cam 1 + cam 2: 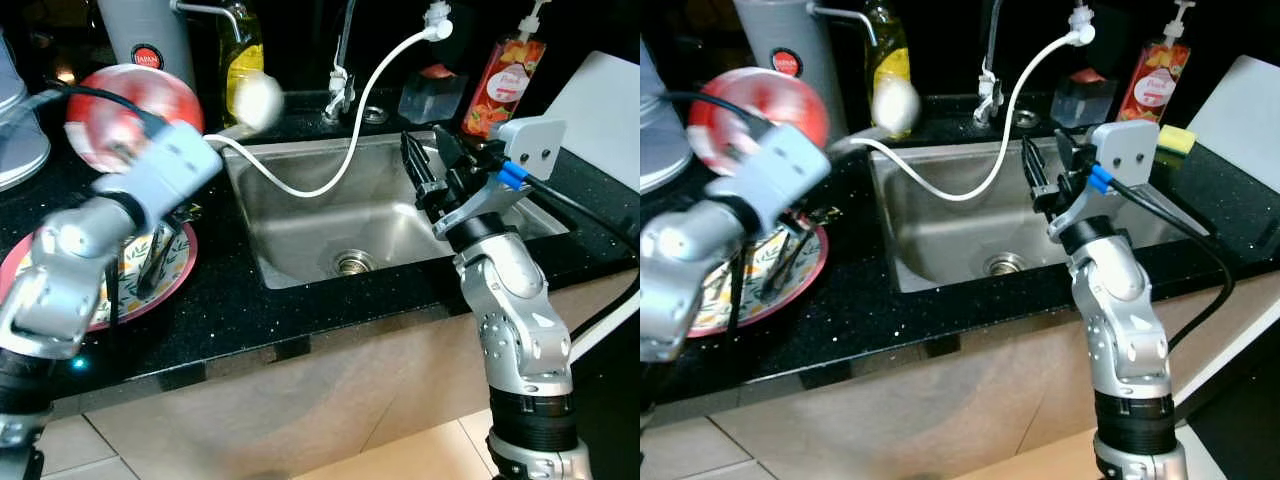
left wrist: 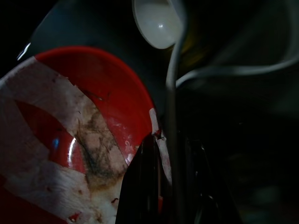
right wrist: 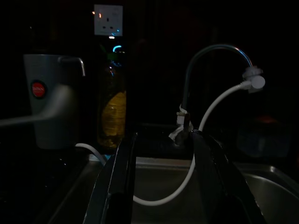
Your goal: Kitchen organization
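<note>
My left gripper [image 1: 213, 140] is raised over the counter left of the sink and is shut on the grey handle of a white spoon [image 1: 255, 98], whose head points toward the back wall. A red bowl with white patches [image 1: 130, 115] stands tilted right behind that wrist. In the left wrist view its rim [image 2: 152, 121] touches my fingers [image 2: 147, 177], and I cannot tell whether it is gripped too. My right gripper [image 1: 432, 165] hangs open and empty above the steel sink [image 1: 300, 240].
A pink-rimmed floral plate [image 1: 175, 275] with dark utensils lies at the left. At the back stand a grey jug [image 1: 145, 35], an oil bottle [image 1: 240, 50], the faucet with a white hose [image 1: 350, 150], a clear container [image 1: 432, 92] and a red soap bottle [image 1: 505, 80]. A white board [image 1: 610, 100] leans at right.
</note>
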Robot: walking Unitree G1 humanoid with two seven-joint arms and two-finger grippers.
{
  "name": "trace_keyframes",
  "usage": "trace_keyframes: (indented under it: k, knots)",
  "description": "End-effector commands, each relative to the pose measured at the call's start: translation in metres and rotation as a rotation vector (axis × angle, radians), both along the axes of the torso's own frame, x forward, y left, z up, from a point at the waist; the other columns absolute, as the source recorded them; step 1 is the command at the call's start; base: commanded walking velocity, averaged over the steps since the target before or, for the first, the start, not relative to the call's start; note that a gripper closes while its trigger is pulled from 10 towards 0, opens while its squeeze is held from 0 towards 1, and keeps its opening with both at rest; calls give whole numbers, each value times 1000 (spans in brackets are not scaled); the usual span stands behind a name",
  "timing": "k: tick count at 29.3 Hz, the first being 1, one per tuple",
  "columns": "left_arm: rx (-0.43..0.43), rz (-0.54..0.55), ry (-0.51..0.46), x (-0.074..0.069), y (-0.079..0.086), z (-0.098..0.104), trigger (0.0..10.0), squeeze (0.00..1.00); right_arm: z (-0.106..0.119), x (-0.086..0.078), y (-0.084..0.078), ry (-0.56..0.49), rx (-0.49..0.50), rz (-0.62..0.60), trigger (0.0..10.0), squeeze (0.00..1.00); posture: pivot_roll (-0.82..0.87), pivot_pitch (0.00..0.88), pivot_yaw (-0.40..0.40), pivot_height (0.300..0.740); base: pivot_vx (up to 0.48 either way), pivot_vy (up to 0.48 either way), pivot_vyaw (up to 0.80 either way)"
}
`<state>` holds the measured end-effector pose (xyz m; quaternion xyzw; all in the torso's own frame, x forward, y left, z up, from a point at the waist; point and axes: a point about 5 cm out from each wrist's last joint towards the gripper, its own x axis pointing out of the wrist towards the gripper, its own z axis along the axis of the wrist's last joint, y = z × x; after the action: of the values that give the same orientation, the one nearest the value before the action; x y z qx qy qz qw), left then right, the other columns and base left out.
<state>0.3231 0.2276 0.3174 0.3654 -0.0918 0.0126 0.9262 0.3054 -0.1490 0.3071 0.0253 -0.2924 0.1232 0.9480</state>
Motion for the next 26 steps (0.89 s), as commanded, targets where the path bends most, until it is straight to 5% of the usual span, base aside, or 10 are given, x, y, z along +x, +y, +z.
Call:
trace_keyframes:
  k: [1, 4, 10, 19, 20, 22, 26]
  knots:
    - [-58, 93, -31, 0, 10, 3, 10000, 0, -3, 0, -1, 18, -1, 3, 10000, 0, -101, 89, -54, 740, 0, 0, 0]
    - [-140, 198, 13, 0, 27, -9, 10000, 0, -5, 0, -1, 25, -6, 4, 10000, 0, -99, 88, -55, 740, 0, 0, 0]
    - [-188, 107, 249, -5, 15, -46, 10000, 0, -7, 1, -1, 35, -15, 6, 10000, 0, -96, 89, -57, 740, 0, 0, 0]
    - [-194, 161, 263, -5, 16, -53, 10000, 0, -10, 3, 0, 45, -17, 7, 10000, 0, -90, 92, -63, 740, 0, 0, 0]
    - [-203, 150, 261, -5, 14, -51, 10000, 902, -10, 3, 0, 46, -18, 8, 10000, 0, -89, 91, -63, 740, 0, 0, 0]
    - [-213, 148, 256, -5, 13, -50, 10000, 1000, -10, 3, 0, 47, -17, 8, 10000, 0, -88, 92, -63, 740, 0, 0, 0]
    - [-198, 158, 234, -5, 15, -44, 10000, 1000, -11, 3, 0, 50, -17, 9, 10000, 0, -87, 94, -62, 740, 0, 0, 0]
